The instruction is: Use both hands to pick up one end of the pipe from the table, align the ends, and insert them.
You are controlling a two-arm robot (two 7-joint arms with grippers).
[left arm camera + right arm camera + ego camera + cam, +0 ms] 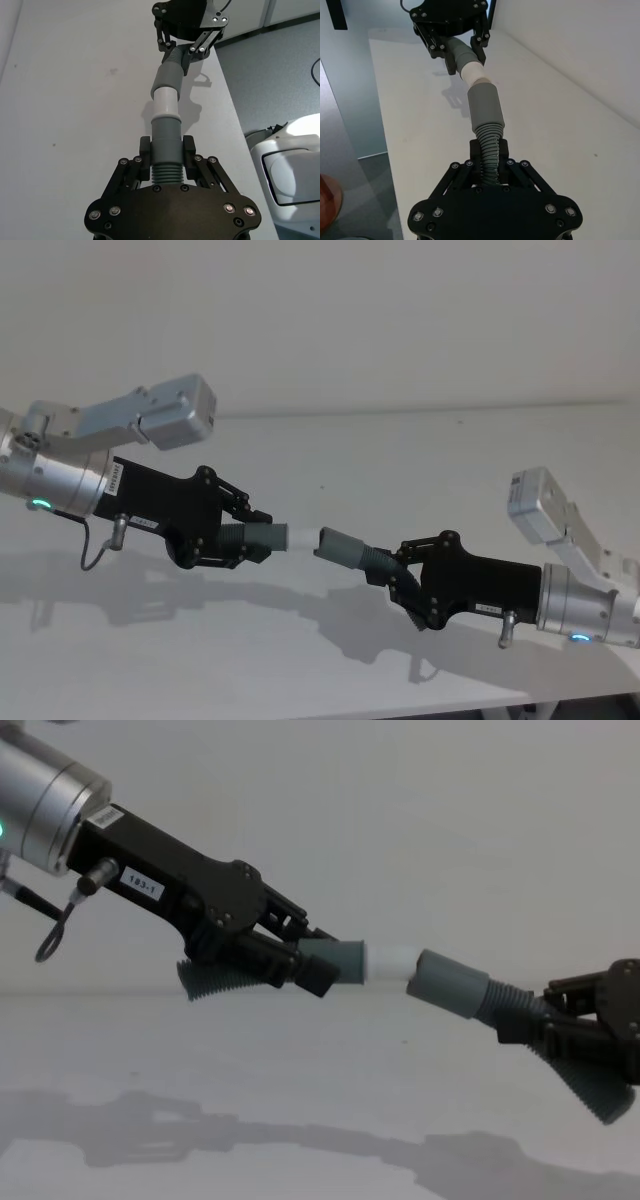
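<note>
Matt plastic pipe (165, 137) (ribbed in part), smooth white tip (164, 102), perhaps plastic, matt table (75, 125)

Over the table (420, 460) I count two black grippers, the left gripper (262, 537) and the right gripper (385, 568). They sit one apiece on two silver arms, the left arm (50, 480) and the right arm (590, 610). Above the table there are also two dark grey pipe pieces, the white-tipped piece (345, 963) and the socket piece (455, 985), giving one white tip (388, 962) and one socket mouth (418, 975).
</note>
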